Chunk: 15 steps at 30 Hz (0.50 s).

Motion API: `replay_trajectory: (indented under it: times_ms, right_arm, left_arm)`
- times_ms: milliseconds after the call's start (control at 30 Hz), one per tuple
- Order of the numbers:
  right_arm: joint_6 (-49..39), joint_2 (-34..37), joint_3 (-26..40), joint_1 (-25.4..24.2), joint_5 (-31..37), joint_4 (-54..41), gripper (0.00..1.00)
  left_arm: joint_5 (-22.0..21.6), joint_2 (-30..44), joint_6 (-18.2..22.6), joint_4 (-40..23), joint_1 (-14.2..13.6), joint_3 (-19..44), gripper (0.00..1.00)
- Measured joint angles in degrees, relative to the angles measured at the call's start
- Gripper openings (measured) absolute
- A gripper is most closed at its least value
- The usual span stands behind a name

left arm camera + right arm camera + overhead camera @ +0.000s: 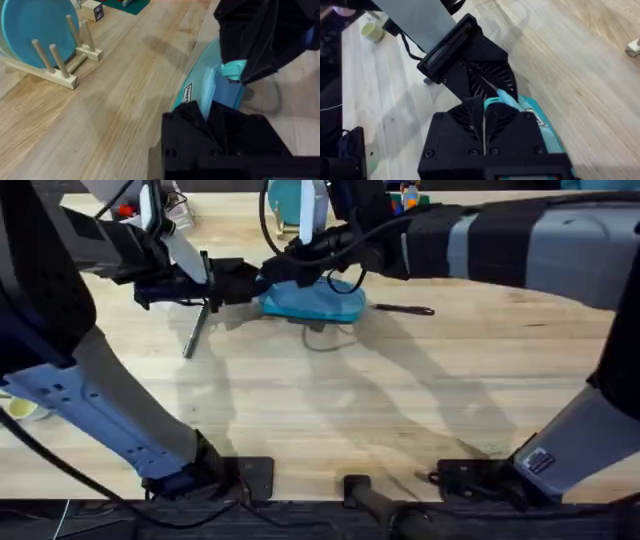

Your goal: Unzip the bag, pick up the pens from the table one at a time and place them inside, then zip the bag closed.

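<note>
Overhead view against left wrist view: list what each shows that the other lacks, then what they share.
Overhead alone: the silver-grey pen left of the bag, the dark pen right of it, and both arm bases. Left wrist alone: the small wooden block. Shared: the teal disc on its wooden stand, the bag, the table, both grippers at the bag.

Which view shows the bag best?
Overhead: the bag lies whole on the table, both grippers at its left end. Left wrist shows one blue end between black fingers; right wrist just a sliver.
</note>
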Motion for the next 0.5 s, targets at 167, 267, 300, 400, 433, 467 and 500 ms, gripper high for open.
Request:
replay_trajectory:
  times_ms: [167, 267, 300, 400, 433, 467, 500]
  right_arm:
    - [0.2, 0.0, 0.0, 0.0, -0.4, 0.3, 0.179]
    - [0.2, 0.0, 0.4, 0.9, -1.6, 2.2, 0.601]
    - [0.2, 0.0, 0.5, 1.3, -1.9, 2.2, 0.731]
    - [0.0, 0.0, 0.7, 2.1, -2.7, 2.2, 0.989]
    - [0.0, 0.0, 0.7, 2.1, -2.9, 2.2, 0.993]
    - [0.0, 0.0, 0.7, 2.1, -3.0, 2.2, 0.995]
    - [0.0, 0.0, 0.7, 2.0, -3.0, 2.2, 0.996]
  left_arm:
    - [0.0, 0.0, 0.0, 0.0, 0.0, 0.0, 0.042]
    - [0.0, 0.0, 0.0, 0.0, -0.2, 0.0, 0.042]
    - [0.0, 0.0, 0.0, 0.0, -0.2, 0.0, 0.042]
    - [0.0, 0.0, 0.0, 0.0, -0.2, 0.0, 0.042]
    - [0.0, 0.0, 0.0, 0.0, -0.2, 0.0, 0.042]
    - [0.0, 0.0, 0.0, 0.0, -0.2, 0.0, 0.042]
    - [0.0, 0.0, 0.0, 0.0, -0.2, 0.0, 0.042]
